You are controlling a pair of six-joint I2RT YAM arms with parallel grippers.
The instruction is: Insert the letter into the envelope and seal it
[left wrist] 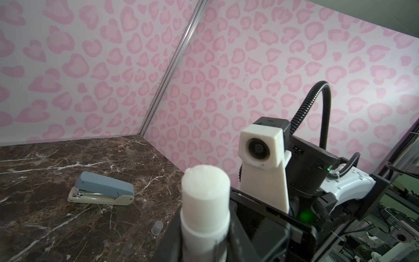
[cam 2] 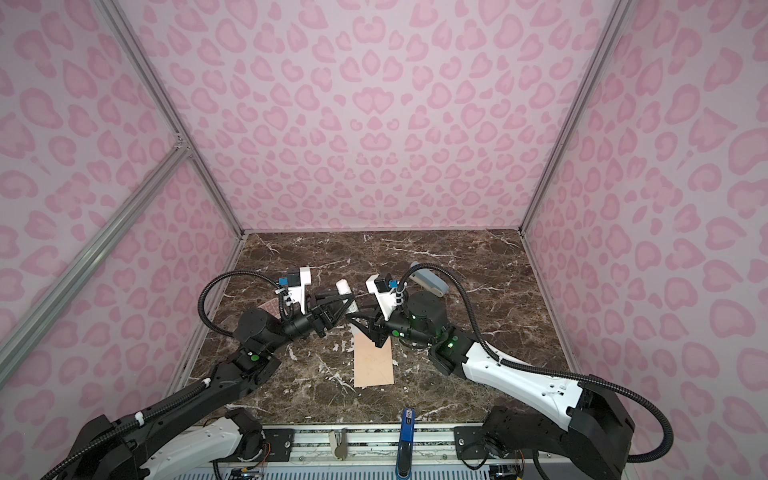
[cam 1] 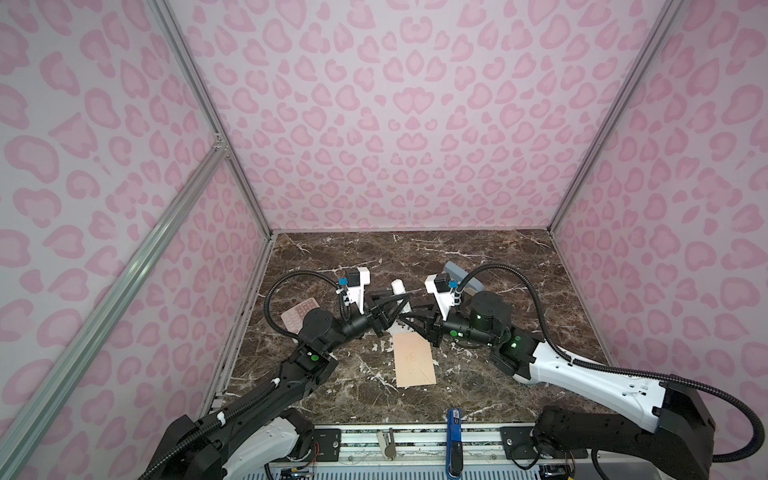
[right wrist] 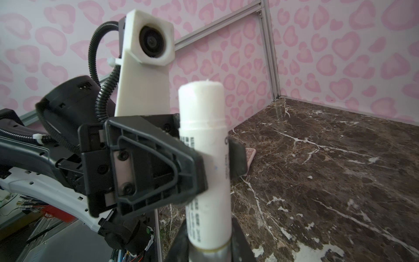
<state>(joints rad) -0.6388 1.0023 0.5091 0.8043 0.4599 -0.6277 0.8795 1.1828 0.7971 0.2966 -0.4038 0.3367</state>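
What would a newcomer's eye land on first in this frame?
The uncapped white glue stick stands out: it is raised over the table's centre, with the left gripper clamped on its middle and the right gripper on its base. Just nearer the camera, the peach envelope lies flat on the dark marble table. A blue-grey stapler sits far right.

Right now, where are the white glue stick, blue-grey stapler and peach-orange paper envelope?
White glue stick (left wrist: 205, 192): left wrist view, bare glue tip.
Blue-grey stapler (left wrist: 104, 184): left wrist view, top arm.
Peach-orange paper envelope (cam 1: 414, 360): a top view, flat middle.
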